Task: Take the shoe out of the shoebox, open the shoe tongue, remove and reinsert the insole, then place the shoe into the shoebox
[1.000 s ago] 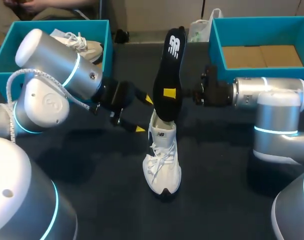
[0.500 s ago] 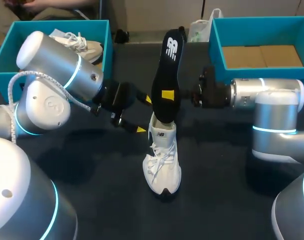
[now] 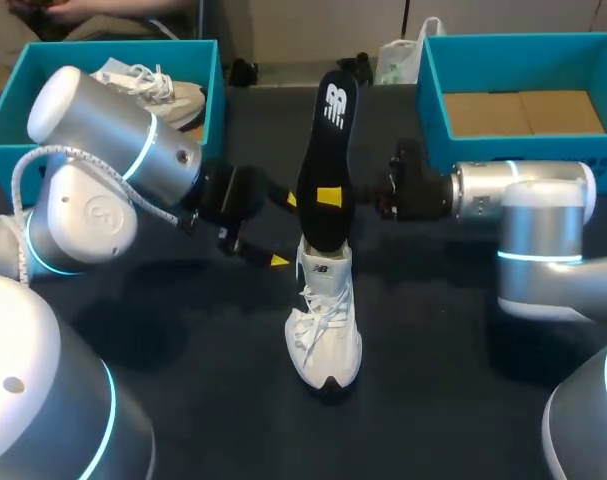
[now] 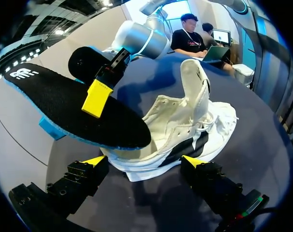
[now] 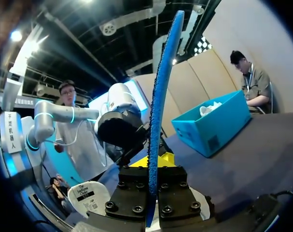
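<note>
Markings: the black insole (image 3: pixel 328 165) is carrying a white printed logo at its upper end, and the tongue of the white shoe (image 3: pixel 323 320) is carrying a small dark logo label. Other print is showing in the right wrist view, on the shoe's pale tongue and on a sign at the left.

Right arm: the right gripper (image 3: pixel 333 197) is clamping the insole at about mid-length, one yellow-tipped finger on each face. In the right wrist view the insole (image 5: pixel 158 111) is showing edge-on, with its blue underside rim rising straight out from between the closed fingers. The insole is being held near upright and leaning slightly. Its lower end is sitting at the shoe's opening.

Left arm: the left gripper (image 3: pixel 285 230) is standing with its fingers spread wide and is holding nothing. In the left wrist view its two fingertips (image 4: pixel 93 160) are flanking the heel of the shoe (image 4: pixel 185 130). They appear to be just clear of it, though contact cannot be confirmed.

Shoe: it is resting on its sole on the dark table (image 3: pixel 183 400) between the two arms, with laces loose and tongue raised.

Surface: a teal shoebox (image 3: pixel 211 100) is sitting at the far left of the table and is holding a second white shoe (image 3: pixel 153 85). A second teal box (image 3: pixel 433 90) is sitting at the far right, showing a plain brown floor.
</note>
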Available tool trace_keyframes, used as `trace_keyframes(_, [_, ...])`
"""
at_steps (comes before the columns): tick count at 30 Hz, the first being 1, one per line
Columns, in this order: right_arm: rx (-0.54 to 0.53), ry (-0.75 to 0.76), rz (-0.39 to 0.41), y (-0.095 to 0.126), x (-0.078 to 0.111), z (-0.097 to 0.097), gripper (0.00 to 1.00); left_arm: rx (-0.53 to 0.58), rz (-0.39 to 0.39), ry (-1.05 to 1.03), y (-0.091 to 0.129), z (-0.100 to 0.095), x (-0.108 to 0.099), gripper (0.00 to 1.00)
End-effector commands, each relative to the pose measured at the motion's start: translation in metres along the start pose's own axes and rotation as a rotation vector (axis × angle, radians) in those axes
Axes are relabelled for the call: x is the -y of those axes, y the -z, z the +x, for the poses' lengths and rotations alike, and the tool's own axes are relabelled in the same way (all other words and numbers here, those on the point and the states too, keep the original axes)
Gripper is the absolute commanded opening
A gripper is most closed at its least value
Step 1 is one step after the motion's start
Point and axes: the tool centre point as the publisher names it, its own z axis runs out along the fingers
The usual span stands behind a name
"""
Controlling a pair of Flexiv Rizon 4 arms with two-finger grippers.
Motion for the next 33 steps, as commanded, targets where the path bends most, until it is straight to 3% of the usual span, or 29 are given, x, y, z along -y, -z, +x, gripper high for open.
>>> trace_keyframes(1, [-0.012, -0.003, 0.004, -0.002, 0.004, -0.005, 0.0, 0.004, 0.0, 0.003, -0.003, 0.003, -0.001, 1.0])
trace_keyframes(33, [-0.011, -0.116, 0.06, 0.0, 0.041, -0.001, 0.0, 0.018, -0.015, 0.009, -0.004, -0.008, -0.001, 1.0])
